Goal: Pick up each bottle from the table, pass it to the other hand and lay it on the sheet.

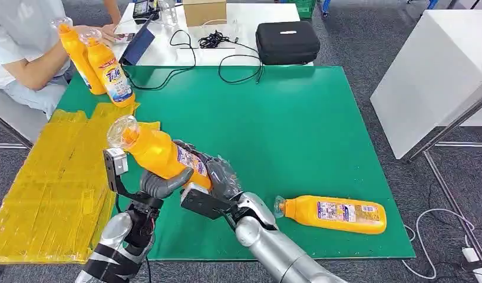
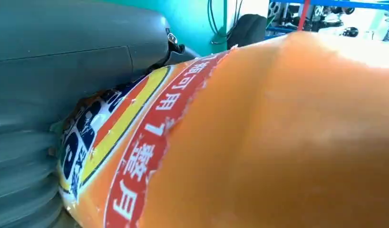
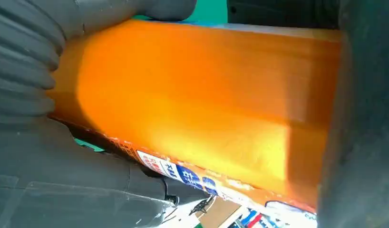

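Observation:
An orange detergent bottle (image 1: 158,151) with a clear cap is held tilted above the green mat (image 1: 274,118), cap toward the far left. My left hand (image 1: 162,183) grips its middle from below, thumb across the body. My right hand (image 1: 222,175) wraps the bottle's base end. Up close, the bottle (image 2: 278,142) lies against my left hand (image 2: 64,61), and the bottle (image 3: 197,109) sits inside my right hand (image 3: 50,180). A second orange bottle (image 1: 334,214) lies on its side on the mat at the near right. The yellow sheet (image 1: 50,188) covers the left side.
Two more orange bottles (image 1: 112,73) stand at the mat's far left corner, with a seated person's hand (image 1: 100,32) behind them. Behind the mat are a laptop (image 1: 137,42), cables (image 1: 215,40) and a black case (image 1: 287,41). A white table (image 1: 433,76) stands to the right.

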